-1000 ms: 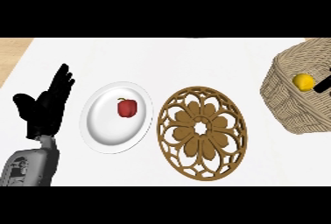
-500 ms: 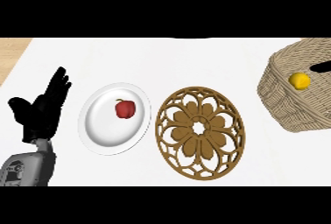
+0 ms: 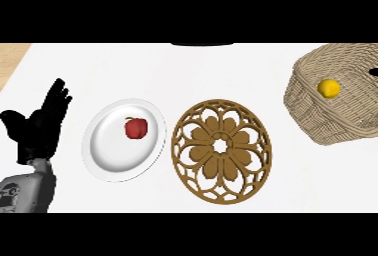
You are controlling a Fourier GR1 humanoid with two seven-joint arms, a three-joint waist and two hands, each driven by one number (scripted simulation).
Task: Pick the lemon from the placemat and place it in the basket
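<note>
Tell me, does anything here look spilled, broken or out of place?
Nothing stands out. The lemon sits in the basket, the red fruit on the plate, and the wooden mat lies flat between them.

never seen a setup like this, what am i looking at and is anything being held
This is one view, from a humanoid robot's head, looking steeply down at a kitchen counter. The black shape at left is its left hand on a grey forearm: open, fingers up, resting, holding nothing. On the counter lie a white plate with a small red fruit, a round wooden placemat, and a wicker basket with a lemon inside. A dark tip at the right edge may be the right hand; too little shows to tell.
</note>
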